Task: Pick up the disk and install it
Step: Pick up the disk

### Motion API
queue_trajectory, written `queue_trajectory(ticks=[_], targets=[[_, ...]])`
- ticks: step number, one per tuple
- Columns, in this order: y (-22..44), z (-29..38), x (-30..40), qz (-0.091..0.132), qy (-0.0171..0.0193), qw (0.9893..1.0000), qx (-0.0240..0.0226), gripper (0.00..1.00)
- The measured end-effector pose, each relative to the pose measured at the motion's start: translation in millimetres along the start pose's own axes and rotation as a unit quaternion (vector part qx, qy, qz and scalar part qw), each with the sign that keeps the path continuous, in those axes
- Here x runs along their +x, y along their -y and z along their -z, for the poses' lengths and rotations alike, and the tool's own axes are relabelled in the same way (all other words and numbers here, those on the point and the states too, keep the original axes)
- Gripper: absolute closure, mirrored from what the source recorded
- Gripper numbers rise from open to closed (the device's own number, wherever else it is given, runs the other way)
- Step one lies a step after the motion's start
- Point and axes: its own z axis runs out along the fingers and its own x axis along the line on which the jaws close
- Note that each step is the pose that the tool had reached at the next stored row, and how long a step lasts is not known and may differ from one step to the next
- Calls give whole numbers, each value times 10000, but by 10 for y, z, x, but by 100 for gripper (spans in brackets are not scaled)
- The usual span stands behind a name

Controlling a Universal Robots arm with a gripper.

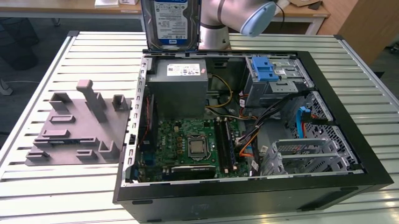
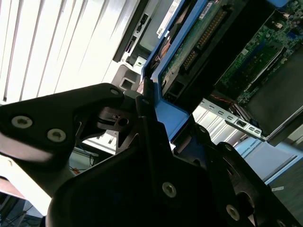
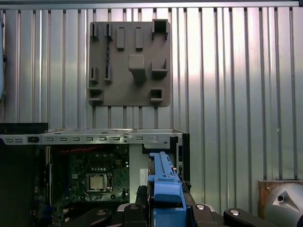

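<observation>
We see the gripper [image 2: 144, 100] clamped on the blue-railed hard disk drive [image 1: 169, 23], holding it upright over the open computer case's [image 1: 249, 198] edge beside the power supply [image 1: 177, 88].

Bright glare stripes on the slatted table [image 3: 227, 71], case [image 1: 237, 200] interior dim, near tool [image 2: 144, 101] perhaps soft.

Open computer case [image 1: 249, 201] on slatted table [image 1: 62, 196]; grey fixture plate [image 1: 70, 136] beside it.
</observation>
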Motion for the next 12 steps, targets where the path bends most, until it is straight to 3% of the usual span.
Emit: queue_trajectory(ticks=[4,12], targets=[[23,1,35,0,0,10000,0,64],[33,2,266,0,0,10000,0,64]])
